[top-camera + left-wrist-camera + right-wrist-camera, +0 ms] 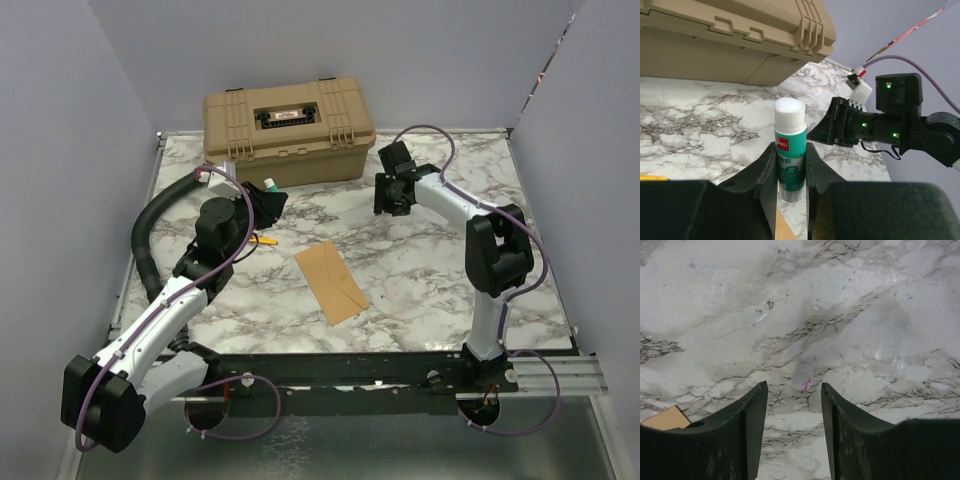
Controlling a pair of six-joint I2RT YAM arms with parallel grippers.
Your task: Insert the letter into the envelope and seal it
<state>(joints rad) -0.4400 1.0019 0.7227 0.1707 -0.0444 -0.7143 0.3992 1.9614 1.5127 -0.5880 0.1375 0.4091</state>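
The kraft-brown envelope lies flat in the middle of the marble table; a corner of it shows in the right wrist view. The letter is not in view. My left gripper is shut on a green glue stick, held upright with its white tip bare. My right gripper hangs open over the bare table at the back right, with nothing between its fingers. A small white cap with a pink mark lies on the marble just ahead of its fingertips.
A big tan plastic case stands shut at the back of the table, close behind the left gripper. A small yellow object lies by the left arm. Grey walls close in the left, back and right sides.
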